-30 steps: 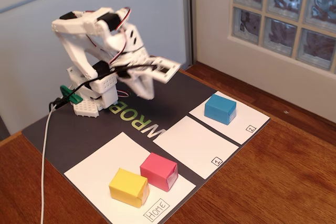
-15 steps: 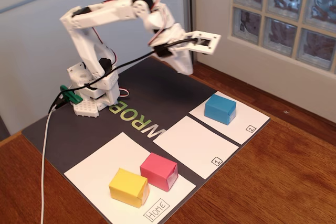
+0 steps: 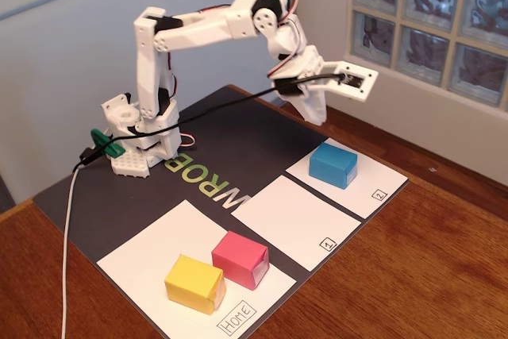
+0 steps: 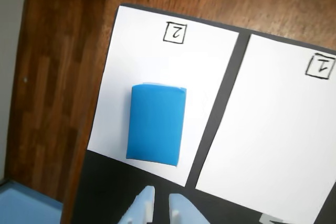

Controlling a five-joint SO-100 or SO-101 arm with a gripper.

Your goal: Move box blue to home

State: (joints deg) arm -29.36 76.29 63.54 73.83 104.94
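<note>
The blue box [image 3: 333, 164] lies on the small white sheet marked "2" [image 3: 375, 186] at the right of the fixed view. My gripper [image 3: 316, 114] hangs in the air above and behind it, apart from it. In the wrist view the blue box [image 4: 156, 123] fills the middle of that sheet, and my gripper [image 4: 161, 196] shows at the bottom edge, just short of the box. Its fingers stand nearly together with only a thin slit, nothing between them. Home [image 3: 147, 258] is the large white sheet at the front left, with its label [image 3: 238, 317] at the near corner.
A yellow block [image 3: 194, 283] and a pink block [image 3: 240, 260] sit on the home sheet. The sheet marked "1" [image 3: 290, 220] lies between home and sheet "2". All sheets rest on a dark mat [image 3: 238, 129]. The arm's base [image 3: 139, 144] and cable stand at the back left.
The arm has unfolded and swung right. The gripper went from above the mat's middle to a spot over the far side of sheet "2". The blocks have not moved.
</note>
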